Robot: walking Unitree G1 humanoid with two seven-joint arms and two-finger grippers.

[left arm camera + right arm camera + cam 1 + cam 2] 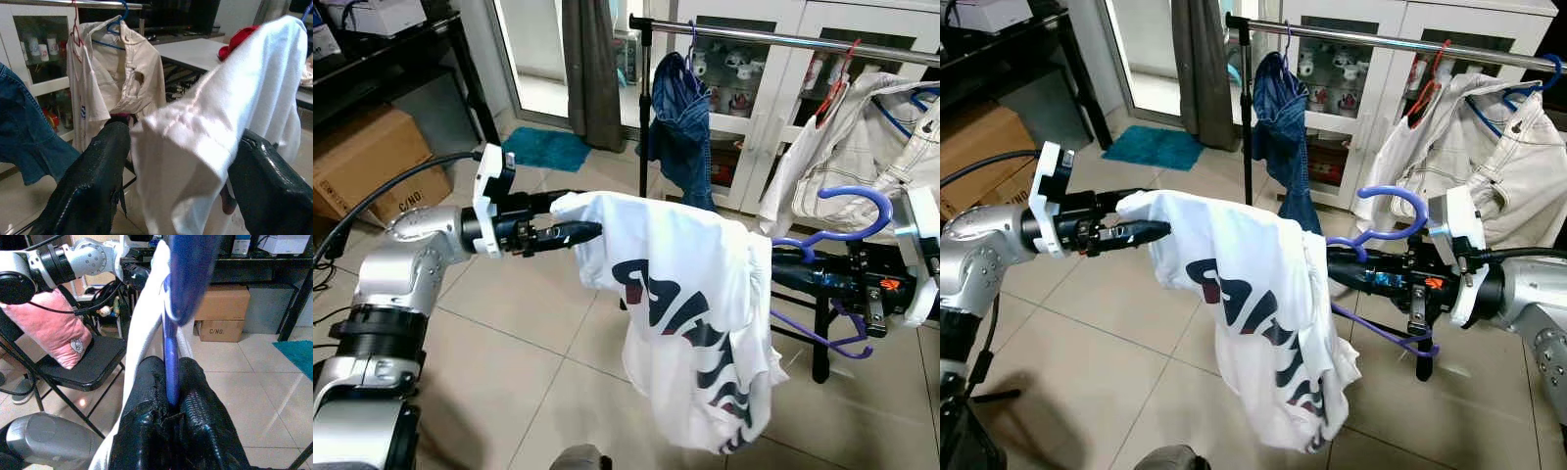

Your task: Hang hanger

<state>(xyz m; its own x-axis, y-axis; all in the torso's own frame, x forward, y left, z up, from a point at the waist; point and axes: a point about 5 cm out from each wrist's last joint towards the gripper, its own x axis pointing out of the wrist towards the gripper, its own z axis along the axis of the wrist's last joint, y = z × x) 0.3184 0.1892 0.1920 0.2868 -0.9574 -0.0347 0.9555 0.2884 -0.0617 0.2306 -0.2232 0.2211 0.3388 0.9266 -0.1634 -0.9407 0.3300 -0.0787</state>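
Left eye view: tiled floor (509,343), clothes rail (783,39); right jaws pinch purple hanger (847,211), left jaws spread.

A white T-shirt (680,313) with a dark printed logo drapes over most of the purple hanger (847,220), hiding everything but its hook and one lower arm. The shirt also covers the tips of the right gripper (1351,269), and in the left wrist view it hides whatever lies between the left gripper's (578,232) fingers (93,181). The clothes rail (783,39) runs out of frame on the right, cutting off the beige jacket (862,147). In the right wrist view the hanger's near part is a blue blur. The small items in the cabinet (1351,69) are too small to identify.
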